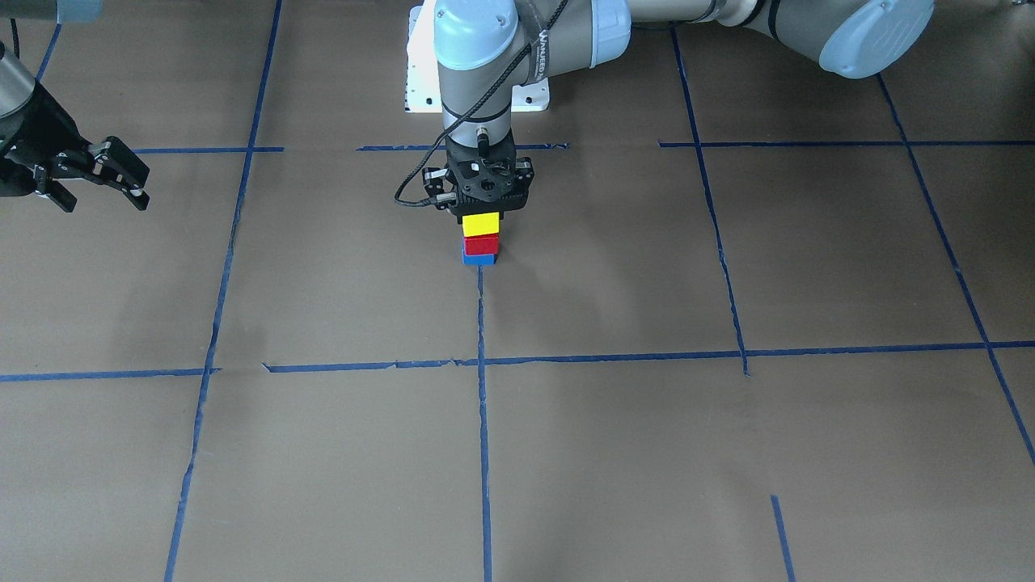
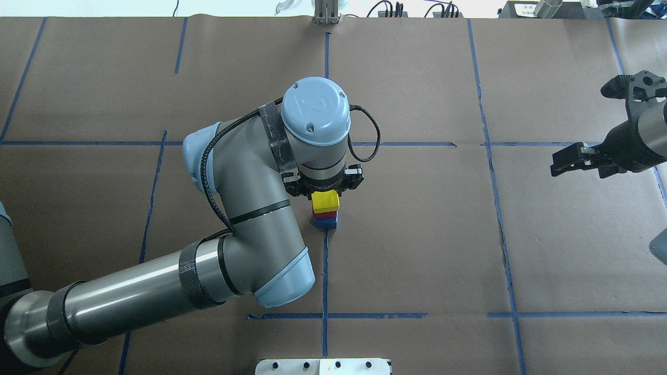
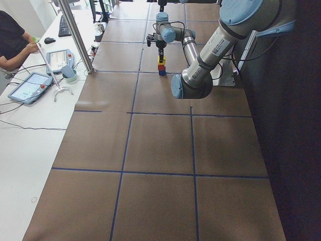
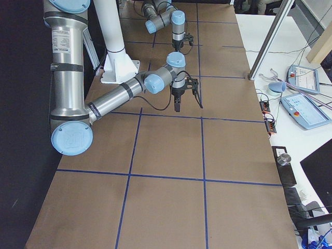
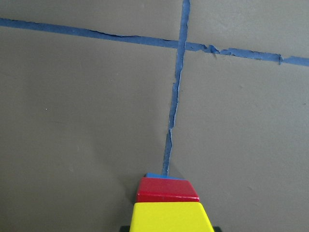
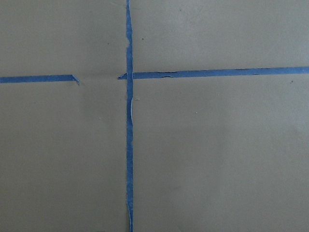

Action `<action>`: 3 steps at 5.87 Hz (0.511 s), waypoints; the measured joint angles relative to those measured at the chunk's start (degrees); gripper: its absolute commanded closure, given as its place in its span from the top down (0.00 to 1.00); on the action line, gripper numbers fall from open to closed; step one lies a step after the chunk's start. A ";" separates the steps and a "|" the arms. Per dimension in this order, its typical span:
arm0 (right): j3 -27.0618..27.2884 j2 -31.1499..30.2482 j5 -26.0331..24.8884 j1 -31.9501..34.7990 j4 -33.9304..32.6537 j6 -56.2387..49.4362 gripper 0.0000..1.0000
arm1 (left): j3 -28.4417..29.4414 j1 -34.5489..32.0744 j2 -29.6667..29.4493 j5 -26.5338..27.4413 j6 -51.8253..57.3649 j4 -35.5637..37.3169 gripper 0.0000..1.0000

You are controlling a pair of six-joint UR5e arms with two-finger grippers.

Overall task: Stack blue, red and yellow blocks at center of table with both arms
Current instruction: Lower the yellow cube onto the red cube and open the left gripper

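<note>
A yellow block (image 1: 481, 224) sits on a red block (image 1: 481, 244), which sits on a blue block (image 1: 479, 259), in a stack at the table's centre on a blue tape line. My left gripper (image 1: 482, 215) points straight down over the stack and looks shut on the yellow block's upper part. Its fingers are mostly hidden. The left wrist view shows the yellow block (image 5: 171, 217), the red block (image 5: 167, 190) and a sliver of the blue block (image 5: 154, 176). My right gripper (image 1: 103, 200) is open and empty, held above the table far to the side, and it also shows in the overhead view (image 2: 573, 165).
Brown paper with a blue tape grid (image 1: 482, 364) covers the table. The white robot base plate (image 1: 420, 89) lies behind the stack. The left arm's elbow (image 2: 250, 245) hangs over the far right. Tablets (image 3: 30, 85) and a seated operator (image 3: 12, 40) are on the side desk.
</note>
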 measured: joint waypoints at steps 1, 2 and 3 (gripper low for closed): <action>-0.10 0.02 -0.04 0.00 0.00 0.04 1.00 | 0.07 0.04 0.01 0.00 0.03 -0.04 0.99; -0.18 0.02 -0.05 -0.04 0.00 0.06 1.00 | 0.11 0.06 0.05 0.03 0.07 -0.09 1.00; -0.25 0.02 -0.06 -0.06 0.00 0.06 1.00 | 0.11 0.05 0.05 0.04 0.08 -0.13 1.00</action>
